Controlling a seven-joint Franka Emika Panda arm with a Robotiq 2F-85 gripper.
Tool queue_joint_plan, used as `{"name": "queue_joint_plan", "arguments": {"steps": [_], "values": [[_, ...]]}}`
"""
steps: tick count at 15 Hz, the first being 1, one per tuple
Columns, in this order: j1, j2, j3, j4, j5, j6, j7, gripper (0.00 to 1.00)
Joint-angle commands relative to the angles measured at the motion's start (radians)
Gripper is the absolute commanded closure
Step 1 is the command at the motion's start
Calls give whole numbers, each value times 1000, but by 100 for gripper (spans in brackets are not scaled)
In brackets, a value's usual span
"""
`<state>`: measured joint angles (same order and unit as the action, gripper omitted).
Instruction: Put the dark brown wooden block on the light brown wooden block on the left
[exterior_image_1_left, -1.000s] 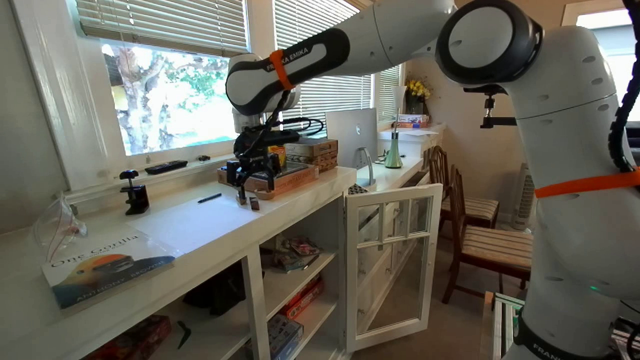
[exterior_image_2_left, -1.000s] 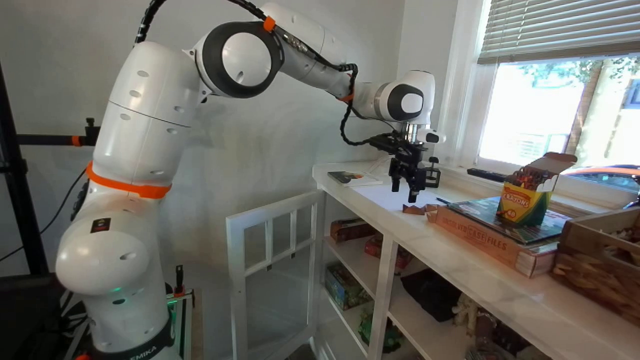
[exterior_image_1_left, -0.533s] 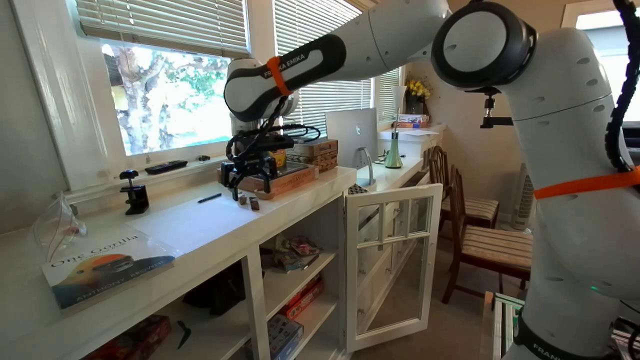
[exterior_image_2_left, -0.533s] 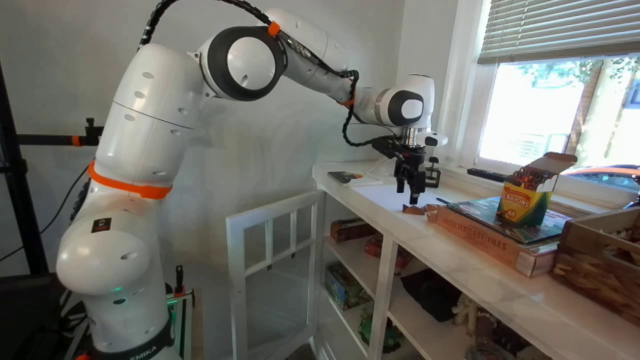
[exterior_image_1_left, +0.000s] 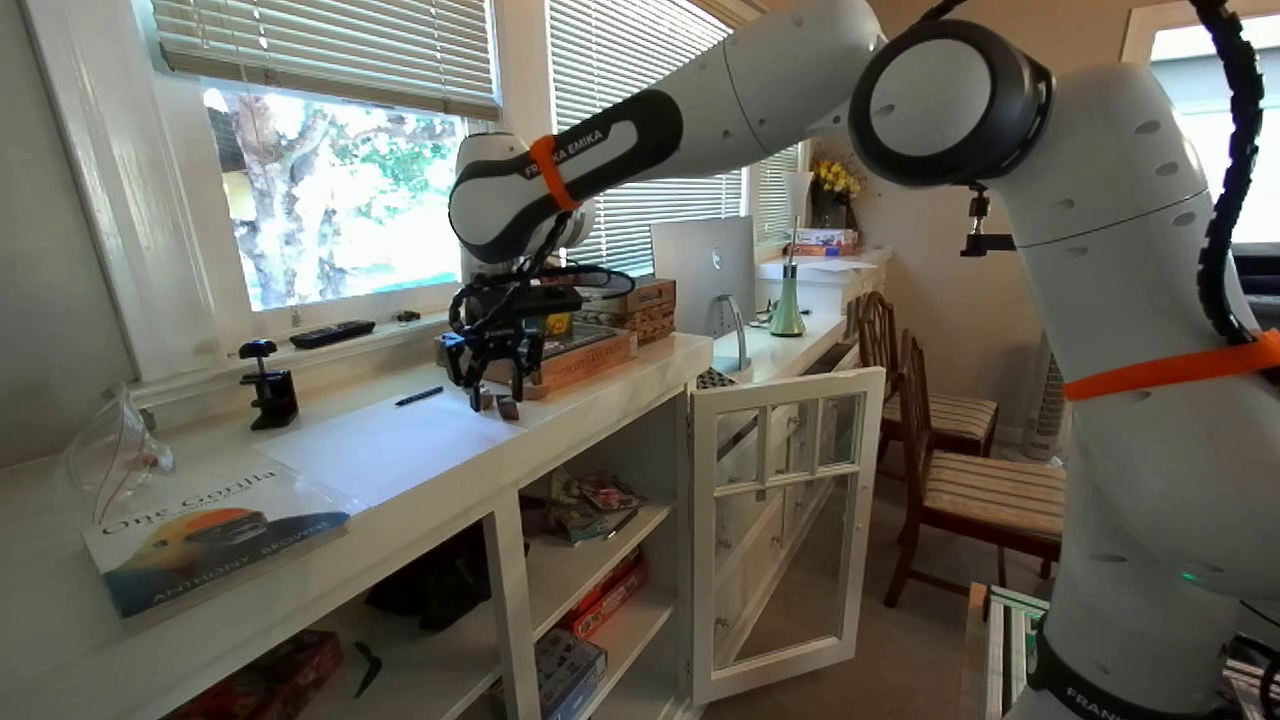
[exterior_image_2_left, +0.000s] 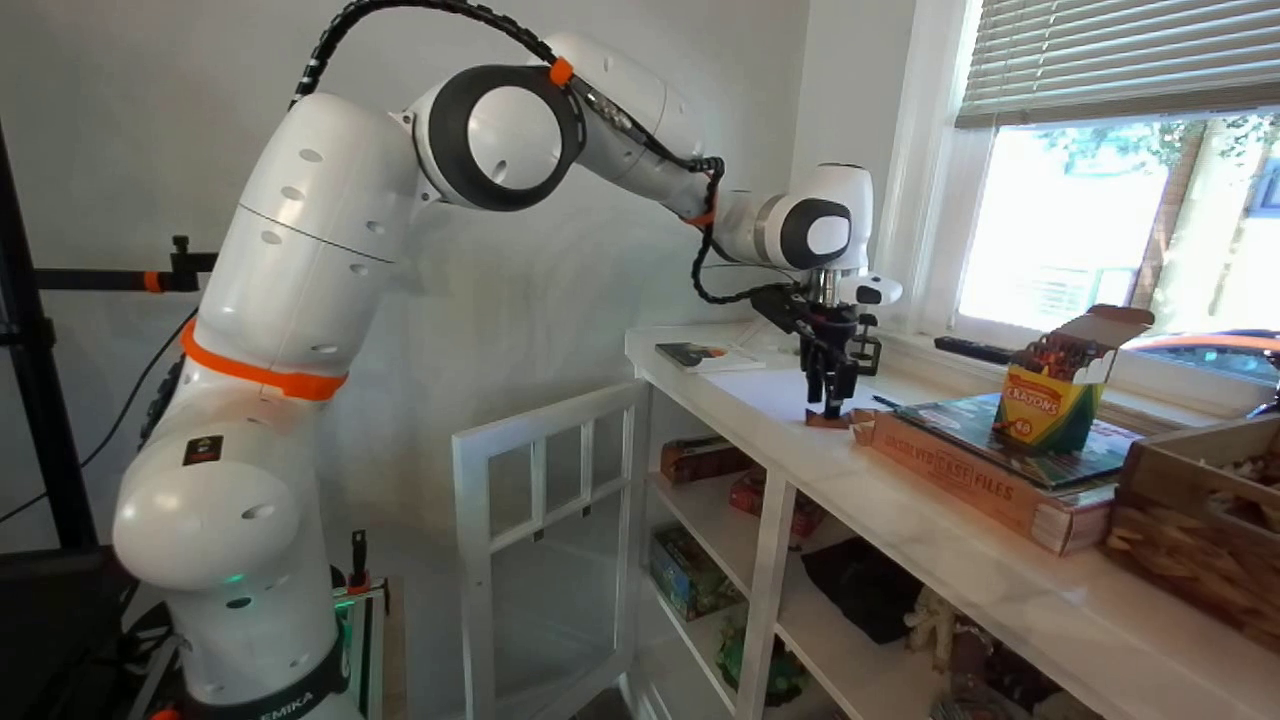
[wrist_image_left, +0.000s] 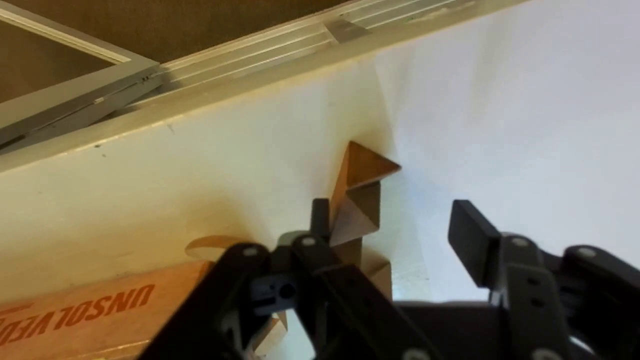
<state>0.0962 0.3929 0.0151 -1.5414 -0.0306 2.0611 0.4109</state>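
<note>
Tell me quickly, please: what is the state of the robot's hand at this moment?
Hand: open, holding nothing; the wrist view shows a gap between the blocks and one finger.

A home is indicated: a picture book (exterior_image_1_left: 215, 530) is seen near the front edge of a white cabinet top (exterior_image_1_left: 40, 575), with striped-seat wooden chairs (exterior_image_1_left: 990, 490), an Apple computer (exterior_image_1_left: 690, 268) and yellow flowers (exterior_image_1_left: 836, 178) shown beyond. Between that edge and the window (exterior_image_2_left: 1060, 235), a crayon box (exterior_image_2_left: 1042, 412) and an Unsolved Case Files box (exterior_image_2_left: 950, 472) are placed.
</note>
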Motion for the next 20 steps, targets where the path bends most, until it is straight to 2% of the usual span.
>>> {"name": "queue_joint_plan", "arguments": {"steps": [1,5,14,20], "values": [[15,21,-13,9,-9,23,12,67],[11,18,-15,8,-9,29,3,96],[-9,22,-46,86,-5,34,-2,94],[-5,57,-38,156,8,31,-11,94]]}}
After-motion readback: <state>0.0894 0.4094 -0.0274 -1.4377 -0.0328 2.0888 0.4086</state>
